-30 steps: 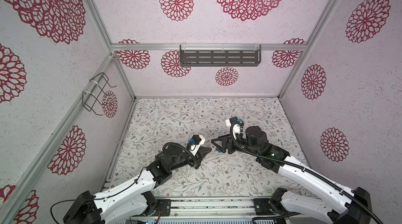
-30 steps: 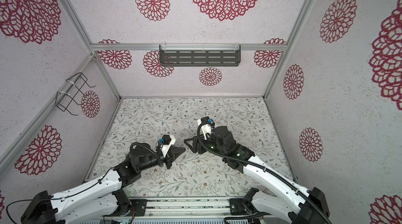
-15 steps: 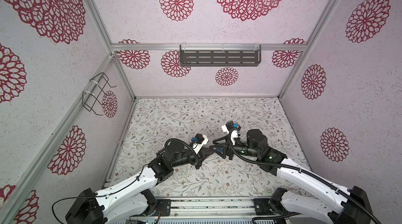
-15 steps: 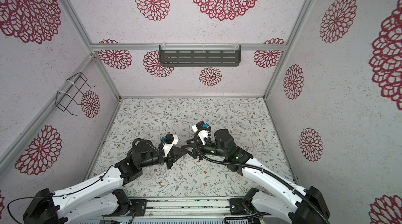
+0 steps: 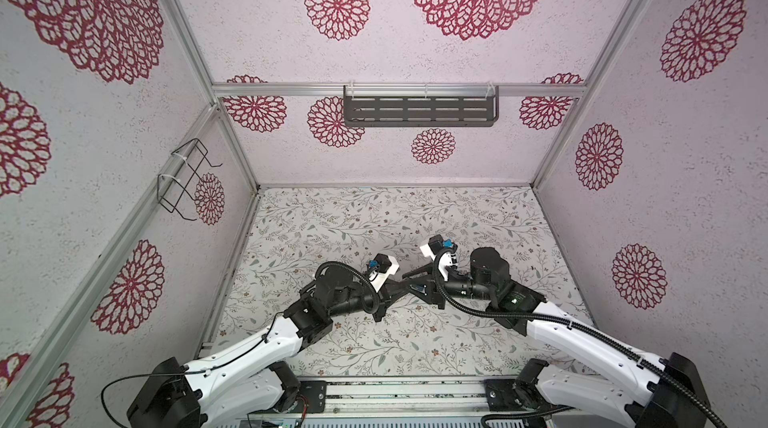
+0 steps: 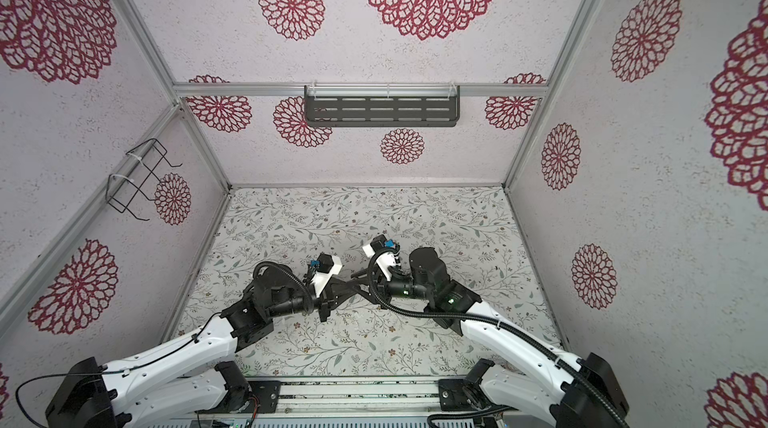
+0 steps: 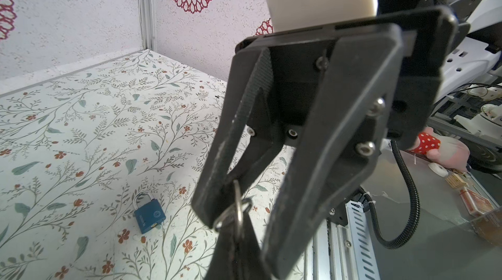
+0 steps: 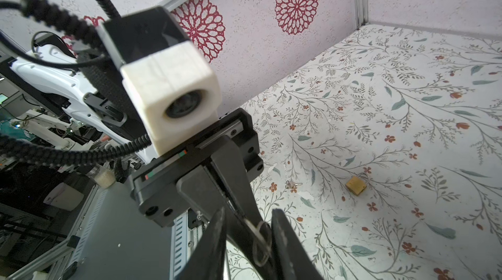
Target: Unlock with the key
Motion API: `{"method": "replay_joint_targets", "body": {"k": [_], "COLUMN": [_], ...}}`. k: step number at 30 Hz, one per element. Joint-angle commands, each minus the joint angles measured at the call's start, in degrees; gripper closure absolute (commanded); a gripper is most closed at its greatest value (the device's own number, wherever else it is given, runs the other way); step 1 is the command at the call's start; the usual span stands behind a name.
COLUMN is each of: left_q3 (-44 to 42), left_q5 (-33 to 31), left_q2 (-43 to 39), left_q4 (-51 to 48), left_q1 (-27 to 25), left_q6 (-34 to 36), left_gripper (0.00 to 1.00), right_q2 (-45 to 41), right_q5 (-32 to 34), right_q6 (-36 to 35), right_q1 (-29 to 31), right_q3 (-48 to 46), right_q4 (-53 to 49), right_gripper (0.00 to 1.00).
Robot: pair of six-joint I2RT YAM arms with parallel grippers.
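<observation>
My left gripper [image 7: 235, 235] is shut on a small silver key [image 7: 237, 199] with a wire ring [image 7: 233, 214], held above the floral floor. My right gripper [image 8: 249, 210] faces it head-on. Its fingers [image 7: 217, 156] stand apart on either side of the key and the left fingertips, and the ring [image 8: 261, 240] lies against one of them. In both top views the two grippers [image 5: 405, 285] [image 6: 352, 281] meet tip to tip at the middle front. A blue padlock [image 7: 148, 214] lies shut on the floor in the left wrist view.
A brass padlock [image 8: 356, 184] and a loose small key [image 8: 292, 184] lie on the floor in the right wrist view. A wire basket [image 5: 183, 180] hangs on the left wall and a dark slotted shelf [image 5: 419, 111] on the back wall.
The right gripper has moved left to meet the left gripper, and its jaws have narrowed around the key. The left gripper has shifted slightly right, still shut.
</observation>
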Motion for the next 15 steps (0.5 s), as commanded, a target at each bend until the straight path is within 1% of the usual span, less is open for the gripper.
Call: {"method": "replay_joint_targets", "body": {"k": [1,6,12,15], "left_q3": [1.3,1.43,1.87,1.87], "left_q5": [1.34,1.41,1.87,2.05], "left_q2": [0.56,0.74,0.73,0.48], "left_q4": [-0.05,0.13,-0.7,-0.74], "left_q1": [0.63,0.68,0.68,0.71], "left_q6": [-0.15,-0.24,-0.02,-0.24], "left_gripper": [1.0,1.0,1.0,1.0], "right_q2": [-0.78,-1.26,-1.87,-1.85], "right_q5": [-0.86,-0.37,0.41,0.5], "right_q6": [-1.45,-1.46,-1.74,-1.15], "right_q1": [-0.56,-0.81,-1.03,-1.03], "right_q3": [-0.42,-0.71,-0.43,-0.36], "right_q4": [2.03,1.93,1.28,1.77], "right_gripper": [0.74,0.81,0.94,0.98]}}
